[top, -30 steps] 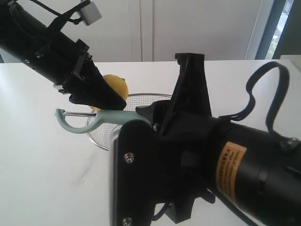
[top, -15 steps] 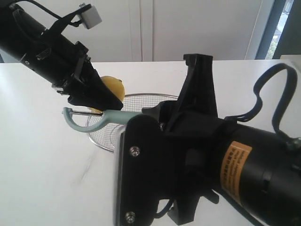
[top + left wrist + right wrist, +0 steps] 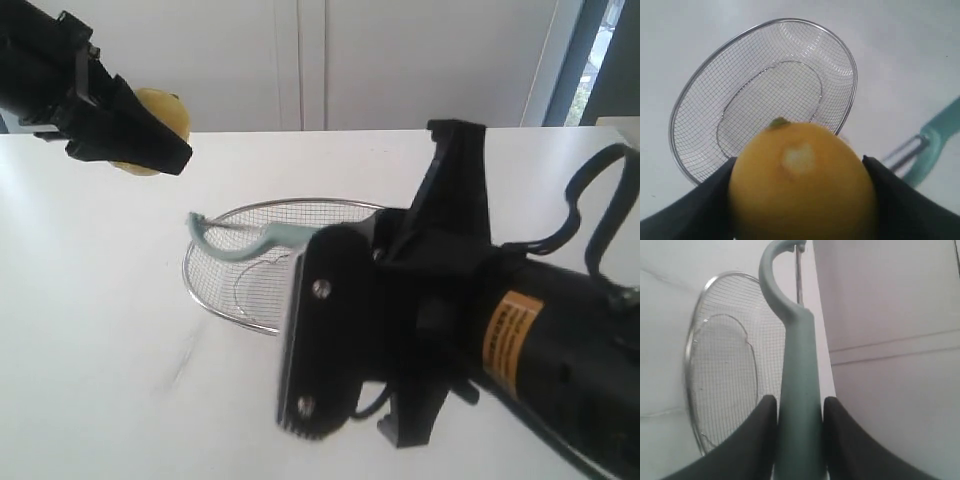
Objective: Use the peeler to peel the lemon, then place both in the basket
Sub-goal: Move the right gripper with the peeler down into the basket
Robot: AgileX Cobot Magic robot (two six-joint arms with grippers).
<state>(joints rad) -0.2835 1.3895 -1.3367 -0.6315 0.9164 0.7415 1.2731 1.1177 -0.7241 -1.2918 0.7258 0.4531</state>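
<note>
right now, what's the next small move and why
Probably keep the right hand closed on the peeler and move it away to the right of the basket: its head hangs over the empty mesh, while the lemon, with one pale patch, is held clear to the side.

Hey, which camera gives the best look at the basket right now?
The left wrist view: nearly the whole basket shows from above, only one edge hidden by the lemon. The exterior view loses its right side behind the peeler and right arm. The right wrist view shows it slanted, partly behind the peeler.
</note>
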